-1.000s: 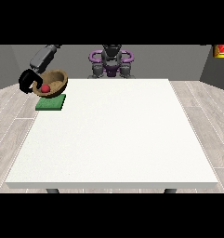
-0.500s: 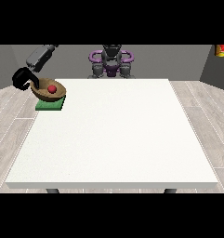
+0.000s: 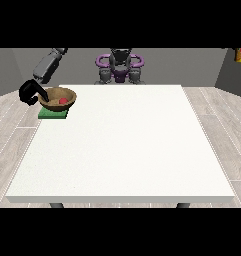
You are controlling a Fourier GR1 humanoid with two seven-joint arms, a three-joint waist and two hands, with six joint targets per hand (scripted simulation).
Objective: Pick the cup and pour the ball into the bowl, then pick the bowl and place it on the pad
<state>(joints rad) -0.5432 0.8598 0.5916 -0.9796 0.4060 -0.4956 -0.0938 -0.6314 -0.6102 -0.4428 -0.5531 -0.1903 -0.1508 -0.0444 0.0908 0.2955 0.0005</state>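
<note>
A brown wooden bowl (image 3: pixel 58 95) with a red ball (image 3: pixel 63 101) inside rests level on the green pad (image 3: pixel 52 114) at the table's far left corner. The black hand at the view's left (image 3: pixel 29 93) is just left of the bowl, and one dark finger reaches over the bowl's left rim. Its grey forearm (image 3: pixel 47 66) slants up to the top edge. The cup shows in part at the top right corner. The other hand does not show.
The white table (image 3: pixel 127 145) fills the middle of the view. The robot's torso (image 3: pixel 120 65) with purple rings stands behind the far edge. A red and yellow cup (image 3: pixel 240 54) sits at the top right corner, off the table.
The bowl has come down from a tilted, lifted pose and now lies level on the green pad. The hand has lowered with it and stays at the left rim.
</note>
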